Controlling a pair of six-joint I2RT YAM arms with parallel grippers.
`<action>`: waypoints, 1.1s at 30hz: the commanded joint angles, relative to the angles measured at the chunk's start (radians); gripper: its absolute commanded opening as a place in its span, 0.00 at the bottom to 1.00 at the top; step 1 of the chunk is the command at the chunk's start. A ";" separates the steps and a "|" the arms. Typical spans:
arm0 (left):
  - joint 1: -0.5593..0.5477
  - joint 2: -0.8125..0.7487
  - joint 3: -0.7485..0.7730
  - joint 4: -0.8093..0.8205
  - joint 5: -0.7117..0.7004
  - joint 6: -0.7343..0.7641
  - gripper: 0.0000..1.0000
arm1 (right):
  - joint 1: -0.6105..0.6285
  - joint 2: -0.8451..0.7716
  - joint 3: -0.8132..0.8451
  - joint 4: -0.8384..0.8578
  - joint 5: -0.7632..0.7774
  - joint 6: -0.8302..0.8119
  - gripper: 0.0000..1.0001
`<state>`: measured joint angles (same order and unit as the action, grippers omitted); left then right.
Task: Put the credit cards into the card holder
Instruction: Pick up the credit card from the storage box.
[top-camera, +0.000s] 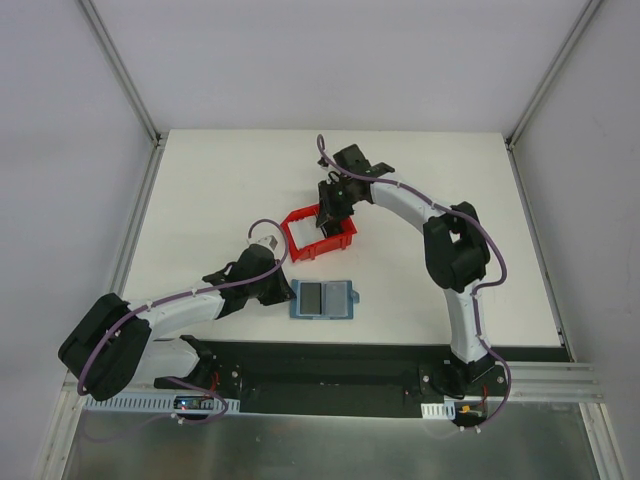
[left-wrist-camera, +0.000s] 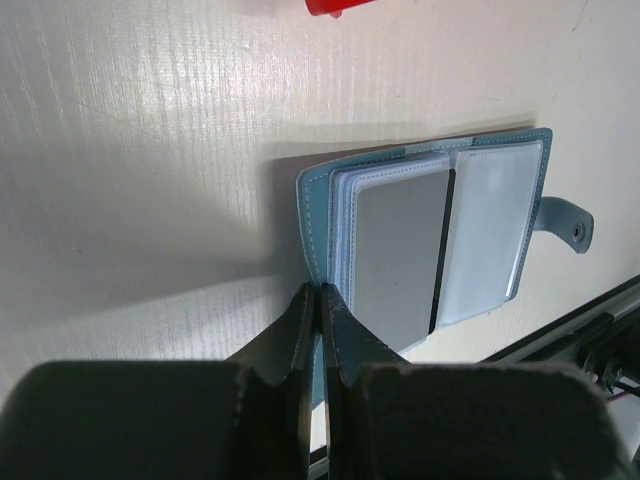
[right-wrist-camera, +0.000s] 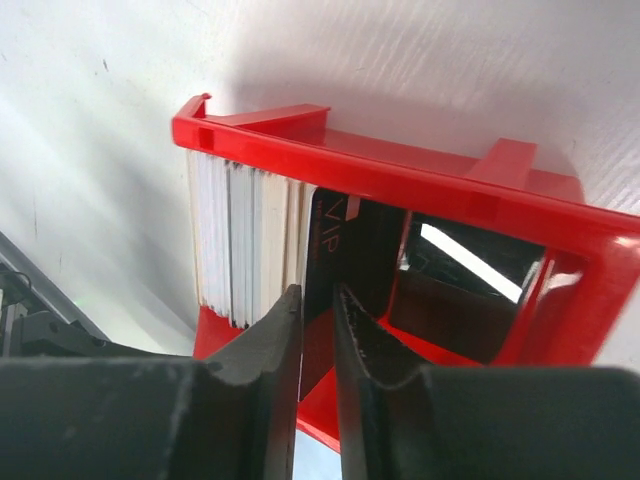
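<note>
The teal-blue card holder (top-camera: 322, 298) lies open on the table in front of the arms. In the left wrist view the card holder (left-wrist-camera: 480, 215) shows a grey card (left-wrist-camera: 398, 250) in its left pocket. My left gripper (left-wrist-camera: 320, 298) is shut on the holder's left edge, also seen from above (top-camera: 288, 290). The credit cards (right-wrist-camera: 245, 240) stand as a white stack on edge in the red bin (right-wrist-camera: 420, 185), with a black card (right-wrist-camera: 345, 240) beside them. My right gripper (right-wrist-camera: 318, 295) reaches into the bin (top-camera: 305, 245), jaws a narrow gap apart astride the black card's edge.
The red bin stands just behind the card holder, near the table's middle. A clasp tab (left-wrist-camera: 570, 222) sticks out from the holder's right side. The table's dark front rail (top-camera: 330, 365) runs just past the holder.
</note>
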<state>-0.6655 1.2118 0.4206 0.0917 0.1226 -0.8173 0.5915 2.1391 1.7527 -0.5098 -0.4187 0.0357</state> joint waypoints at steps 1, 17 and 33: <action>0.007 0.009 0.027 0.000 0.014 0.030 0.00 | -0.001 -0.064 -0.005 -0.006 0.024 -0.002 0.16; 0.007 -0.018 0.021 0.000 0.014 0.032 0.00 | -0.001 -0.220 -0.028 0.008 0.230 -0.079 0.00; 0.007 -0.123 0.021 -0.001 0.075 0.003 0.00 | 0.194 -0.729 -0.700 0.382 0.337 0.243 0.00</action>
<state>-0.6655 1.1477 0.4225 0.0891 0.1566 -0.8181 0.6960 1.4872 1.1854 -0.2630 -0.1440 0.1417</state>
